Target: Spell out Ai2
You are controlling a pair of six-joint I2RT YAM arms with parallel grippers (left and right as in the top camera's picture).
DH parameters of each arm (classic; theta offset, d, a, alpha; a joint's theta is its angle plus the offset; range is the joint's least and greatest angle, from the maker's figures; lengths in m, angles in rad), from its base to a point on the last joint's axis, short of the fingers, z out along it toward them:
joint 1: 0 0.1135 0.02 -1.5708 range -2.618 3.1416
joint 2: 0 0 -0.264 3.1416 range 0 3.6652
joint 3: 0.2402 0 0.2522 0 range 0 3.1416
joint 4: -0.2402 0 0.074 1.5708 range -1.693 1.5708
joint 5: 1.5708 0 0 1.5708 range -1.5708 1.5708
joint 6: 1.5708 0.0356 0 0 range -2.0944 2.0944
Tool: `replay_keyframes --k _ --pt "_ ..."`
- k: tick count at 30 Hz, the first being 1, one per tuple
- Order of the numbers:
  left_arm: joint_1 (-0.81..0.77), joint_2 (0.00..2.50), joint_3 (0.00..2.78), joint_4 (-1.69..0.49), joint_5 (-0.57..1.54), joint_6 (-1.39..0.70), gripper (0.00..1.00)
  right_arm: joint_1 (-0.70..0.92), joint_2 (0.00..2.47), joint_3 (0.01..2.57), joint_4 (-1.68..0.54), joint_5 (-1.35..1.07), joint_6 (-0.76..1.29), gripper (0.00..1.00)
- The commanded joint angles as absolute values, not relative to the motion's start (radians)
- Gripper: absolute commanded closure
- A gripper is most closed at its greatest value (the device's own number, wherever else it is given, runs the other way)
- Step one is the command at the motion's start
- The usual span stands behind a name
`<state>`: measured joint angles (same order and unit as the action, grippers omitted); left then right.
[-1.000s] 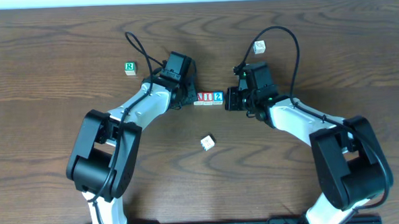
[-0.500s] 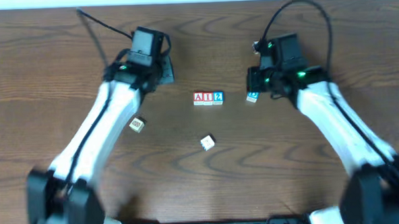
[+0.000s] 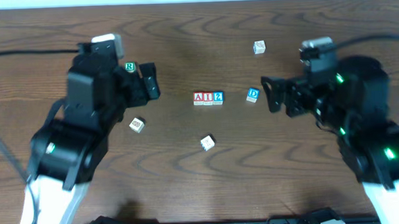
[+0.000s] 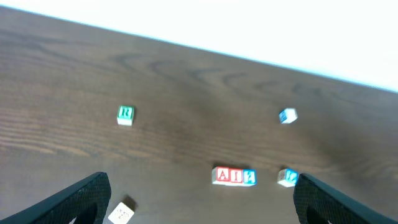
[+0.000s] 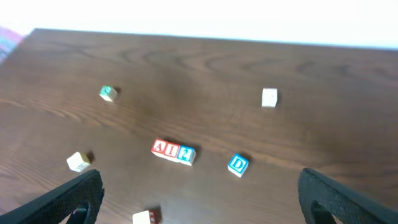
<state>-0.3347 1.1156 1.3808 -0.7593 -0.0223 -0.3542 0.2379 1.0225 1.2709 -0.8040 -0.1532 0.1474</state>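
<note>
The red "A" cube (image 3: 199, 98), the red "I" cube (image 3: 208, 97) and the blue "2" cube (image 3: 218, 97) lie touching in a row at the table's middle, reading A, I, 2 from left to right. The left wrist view shows the same row (image 4: 235, 177), and so does the right wrist view (image 5: 173, 151). My left gripper (image 3: 150, 82) hangs open well left of the row, high over the table, with nothing between its fingers (image 4: 90, 194). My right gripper (image 3: 270, 94) is open to the right of the row, also empty, its fingers (image 5: 320, 190) wide apart.
A blue "D" cube (image 3: 253, 94) lies just right of the row, apart from it. A green "R" cube (image 3: 130, 67) sits by the left gripper. Three other cubes are scattered: back right (image 3: 259, 47), left (image 3: 136, 125), and in front of the row (image 3: 207, 143).
Both arms have drawn back from the row and risen toward the camera. Both grippers have gone from shut to open. The row of three cubes has stayed put.
</note>
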Motion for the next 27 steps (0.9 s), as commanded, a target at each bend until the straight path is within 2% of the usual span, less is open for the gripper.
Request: replay_keyframes --k 1,13,20,27 --pt "-0.335 1.074 1.392 -0.763 -0.01 -0.344 0.05 0.231 0.962 1.279 -0.813 -0.146 0.133 0.01" --pt "-0.335 1.073 1.391 -0.764 -0.013 -0.338 0.05 0.231 0.931 1.279 -0.859 -0.146 0.133 0.01" --pt "-0.324 1.039 1.391 -0.939 -0.073 -0.239 0.05 0.231 0.931 1.279 -0.944 -0.146 0.133 0.01" --pt "-0.115 0.855 1.332 -1.03 -0.088 -0.141 0.05 0.231 0.931 1.279 -1.013 -0.146 0.133 0.01"
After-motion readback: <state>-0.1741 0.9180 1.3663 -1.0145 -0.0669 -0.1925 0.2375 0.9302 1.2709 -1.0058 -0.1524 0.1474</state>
